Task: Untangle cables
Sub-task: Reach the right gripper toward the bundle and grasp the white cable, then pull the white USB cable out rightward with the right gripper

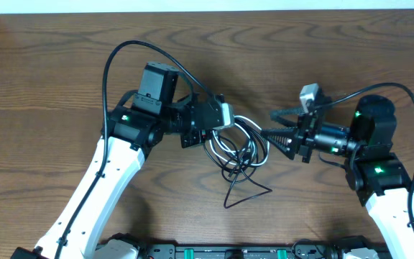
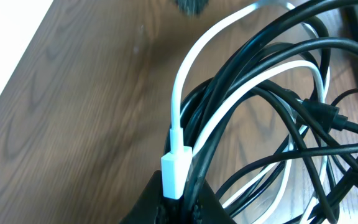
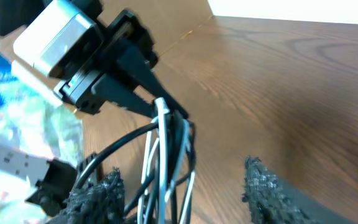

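The cables hang as a tangle of black and white loops above the wooden table, between my two arms. My left gripper is shut on the bundle's upper left edge. In the left wrist view its jaws pinch the white plug together with a black cable. My right gripper reaches in from the right and stands open. In the right wrist view several strands of the cables run between its fingers, and the left gripper holds them from above.
A thin black loop trails toward the front edge. Thick black arm wires arch over both arms. The table's back edge runs along the top, and a black rail lies along the front.
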You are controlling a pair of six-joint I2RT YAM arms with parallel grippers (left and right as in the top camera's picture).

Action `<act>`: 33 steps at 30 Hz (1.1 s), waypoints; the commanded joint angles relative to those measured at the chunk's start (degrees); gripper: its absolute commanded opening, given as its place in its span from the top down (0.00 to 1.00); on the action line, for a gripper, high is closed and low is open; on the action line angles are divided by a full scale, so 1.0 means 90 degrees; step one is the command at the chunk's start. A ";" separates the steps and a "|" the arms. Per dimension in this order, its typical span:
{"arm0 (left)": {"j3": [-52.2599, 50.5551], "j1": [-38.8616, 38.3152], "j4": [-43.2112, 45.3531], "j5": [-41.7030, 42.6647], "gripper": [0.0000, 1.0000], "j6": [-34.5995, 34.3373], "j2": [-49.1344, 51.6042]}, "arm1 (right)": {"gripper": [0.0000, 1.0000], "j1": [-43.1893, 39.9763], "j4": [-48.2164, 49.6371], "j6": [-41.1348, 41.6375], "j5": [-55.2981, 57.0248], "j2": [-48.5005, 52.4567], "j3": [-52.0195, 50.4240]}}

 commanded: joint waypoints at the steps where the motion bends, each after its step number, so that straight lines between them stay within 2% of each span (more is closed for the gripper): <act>1: 0.0121 -0.0151 0.0056 0.0318 0.92 0.0034 0.0000 | 0.47 0.0192 0.0002 -0.0231 -0.0078 0.0034 0.0124; 16: 0.0121 -0.0551 0.0097 0.0318 0.92 0.0034 0.0000 | 0.64 0.0199 0.0002 -0.0228 -0.0041 0.0296 0.0124; 21: 0.0121 -0.0551 0.0097 0.0318 0.92 0.0034 0.0000 | 0.76 0.0197 0.0005 -0.0228 -0.0039 0.0306 0.0124; 22: 0.0121 -0.0551 0.0100 0.0318 0.92 0.0034 0.0000 | 0.82 0.0197 0.0002 -0.0228 -0.0039 0.0306 0.0124; 23: 0.0121 -0.0551 0.0100 0.0318 0.92 0.0034 0.0000 | 0.96 0.0197 0.0002 -0.0228 -0.0039 0.0306 0.0124; 24: 0.0121 -0.0551 0.0100 0.0318 0.92 0.0034 0.0000 | 0.99 0.0197 0.0000 -0.0228 -0.0039 0.0306 0.0124; 29: 0.0121 -0.0551 0.0124 0.0316 0.92 0.0034 0.0000 | 0.99 0.0197 0.0002 -0.0228 -0.0041 0.0306 0.0124; 31: 0.0121 -0.0551 0.0119 0.0289 0.66 0.0032 0.0000 | 0.99 0.0187 0.0010 -0.0228 -0.0034 0.0306 0.0124; 33: 0.0121 -0.0549 0.0117 0.0236 0.63 0.0032 0.0000 | 0.99 0.0153 0.0005 -0.0223 0.0119 0.0304 0.0124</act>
